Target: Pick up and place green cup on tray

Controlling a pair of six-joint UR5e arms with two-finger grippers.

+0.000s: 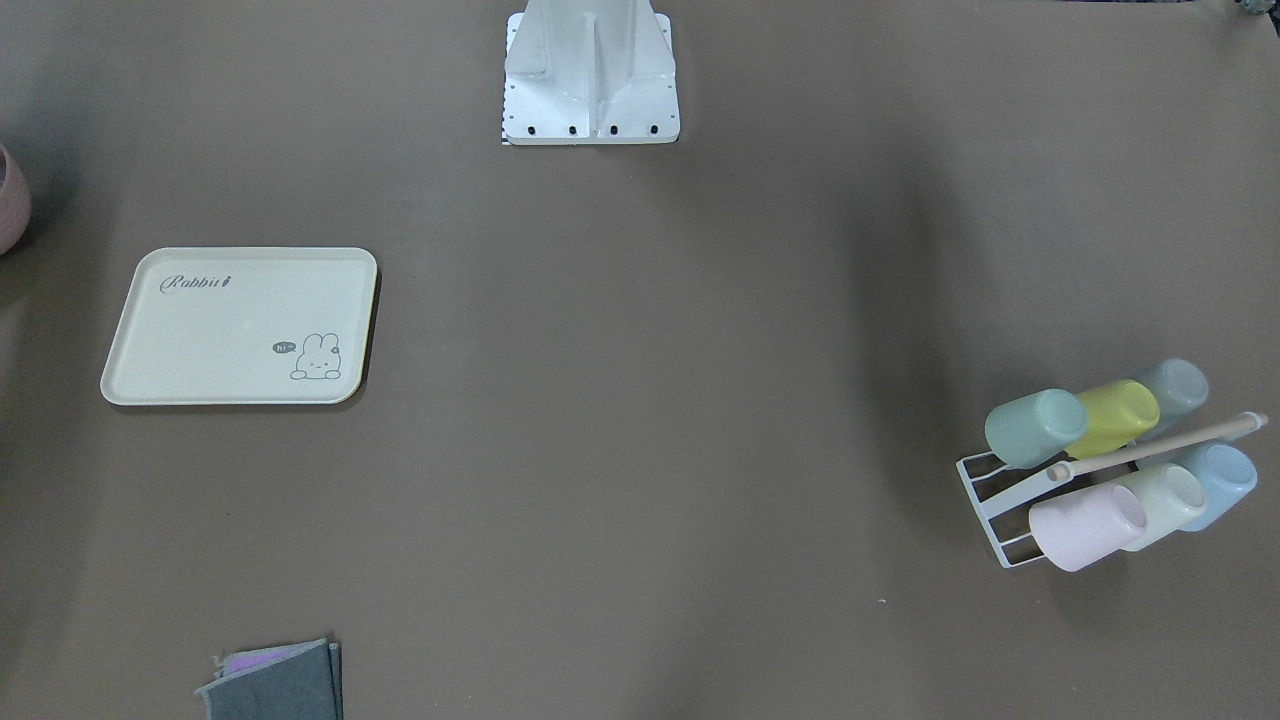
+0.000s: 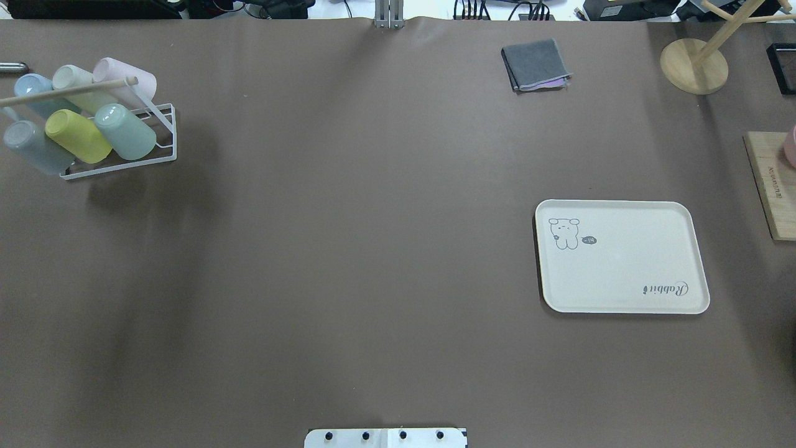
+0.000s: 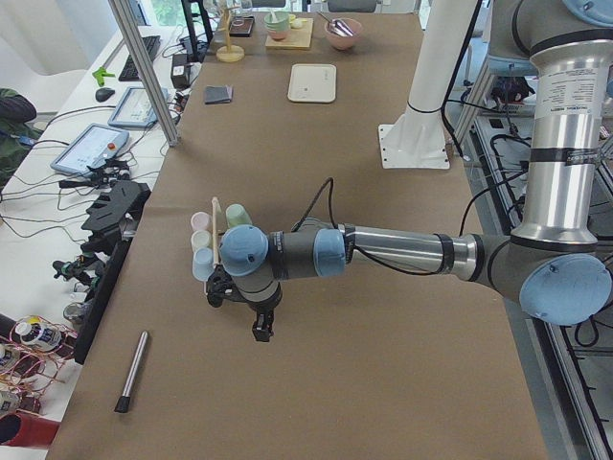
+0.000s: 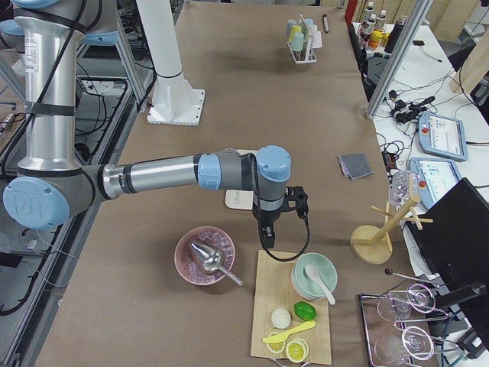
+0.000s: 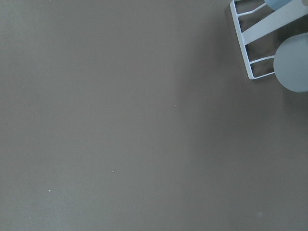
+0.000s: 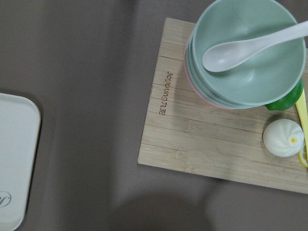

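Note:
The green cup lies tilted on the white wire rack, beside a yellow-green cup. The cream tray lies bare on the opposite half of the table. My left gripper shows only in the exterior left view, hanging past the rack's outer end; I cannot tell its state. My right gripper shows only in the exterior right view, between the tray and a wooden board; I cannot tell its state either. The left wrist view catches one corner of the rack.
Pink, cream, blue and grey cups share the rack under a wooden rod. A wooden board with stacked bowls, a spoon and food lies beyond the tray. A pink bowl, a folded grey cloth and a wooden stand are nearby.

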